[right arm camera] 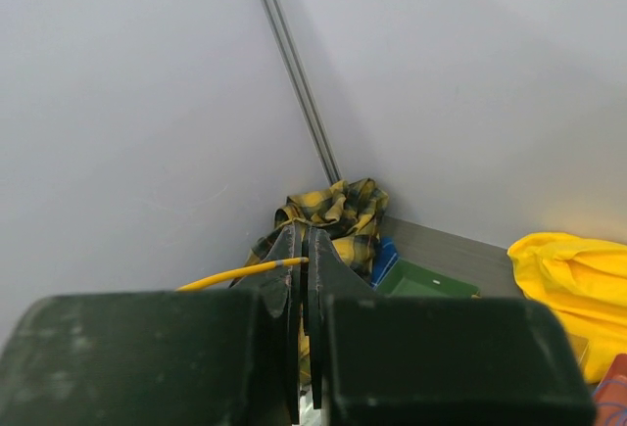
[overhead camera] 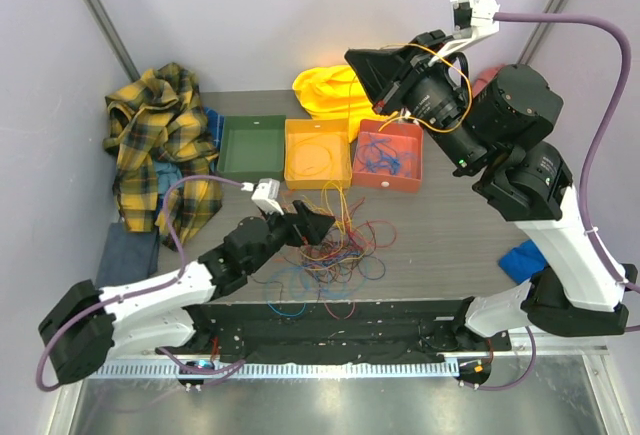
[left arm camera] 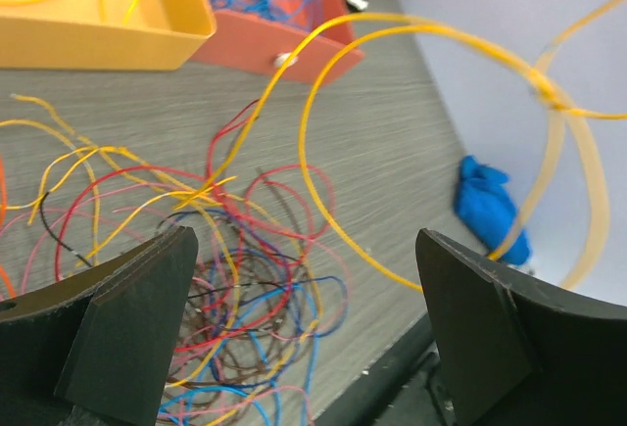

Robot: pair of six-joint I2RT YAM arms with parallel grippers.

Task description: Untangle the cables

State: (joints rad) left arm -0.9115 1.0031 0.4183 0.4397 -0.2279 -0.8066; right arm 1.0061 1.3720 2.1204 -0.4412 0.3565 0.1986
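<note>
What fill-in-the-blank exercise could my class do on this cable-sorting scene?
1. The right gripper, raised high, is ____ on a yellow cable.
2. The left gripper hangs over the tangle with its fingers ____.
3. The wires lying in the red tray are mostly ____.

Missing words: shut; open; blue.

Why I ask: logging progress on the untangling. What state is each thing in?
Left claw: open, above the cable pile.
Right claw: shut on a yellow cable, raised high.
Yellow cable: lifted, looping down toward the pile.
Cable pile: tangled on the table.
Green tray: looks empty.
Orange tray: holds yellow cable.
Red tray: holds blue cables.
</note>
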